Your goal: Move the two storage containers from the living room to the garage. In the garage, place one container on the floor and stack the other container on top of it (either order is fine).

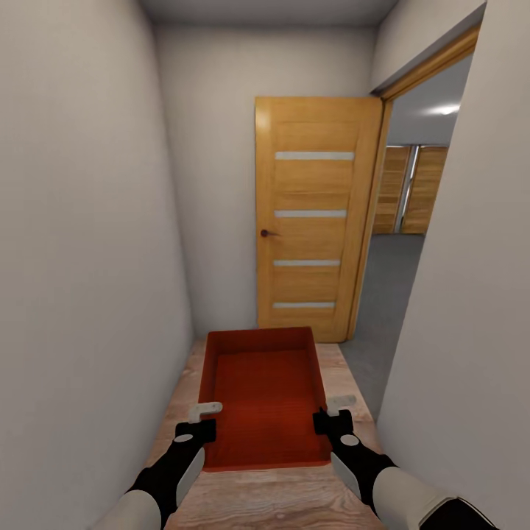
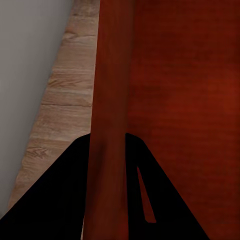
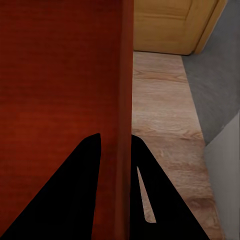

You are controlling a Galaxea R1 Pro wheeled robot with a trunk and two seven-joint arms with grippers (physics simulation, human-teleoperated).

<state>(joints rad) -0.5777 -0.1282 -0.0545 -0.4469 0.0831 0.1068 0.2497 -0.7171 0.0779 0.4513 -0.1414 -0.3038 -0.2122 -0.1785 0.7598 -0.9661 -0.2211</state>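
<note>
Ahead of bin [image 1: 265,397], open wooden door [image 1: 313,221]

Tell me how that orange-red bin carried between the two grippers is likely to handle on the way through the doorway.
The storage container looks stiff: its thin flat walls stay straight with the left gripper and right gripper each clamped on a side wall. It is probably light, being shallow and open. The smooth walls may slip between the fingers, and a one-sided slip would likely tilt it.
</note>
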